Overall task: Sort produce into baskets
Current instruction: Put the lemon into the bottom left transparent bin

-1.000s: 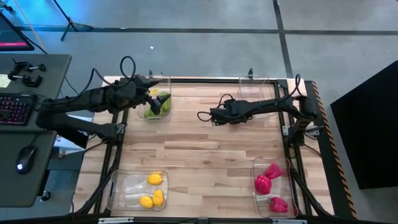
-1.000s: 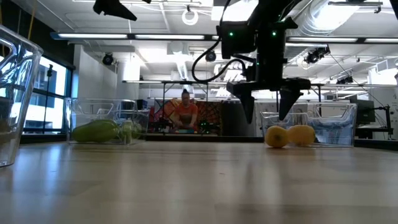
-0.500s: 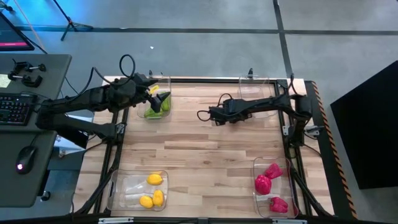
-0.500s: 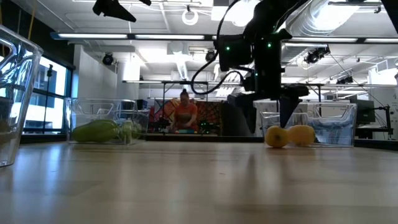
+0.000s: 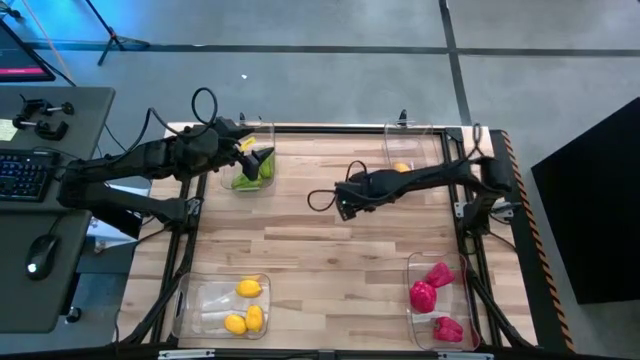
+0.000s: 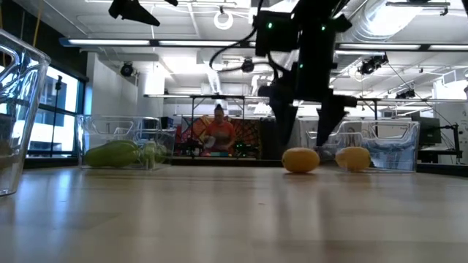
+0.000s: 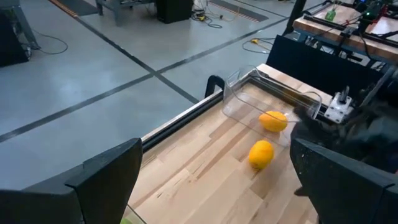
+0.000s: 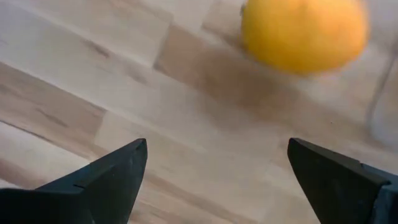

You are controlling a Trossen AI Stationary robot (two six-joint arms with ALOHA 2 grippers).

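Loose orange (image 7: 261,154) on table: left wrist shows, high hides.

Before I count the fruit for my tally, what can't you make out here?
- High view: the right arm covers the loose orange fruit on the table.
- Low view: green pieces merge behind the bin wall.
- Right wrist view: the orange fruit is blurred.

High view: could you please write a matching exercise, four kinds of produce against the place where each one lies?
1. green pieces
2. yellow pieces
3. magenta pieces
4. loose orange piece

A. bottom-right basket
B. top-left basket
C. table, by the right gripper
D. bottom-left basket

Pairs: 1-B, 2-D, 3-A, 4-C.
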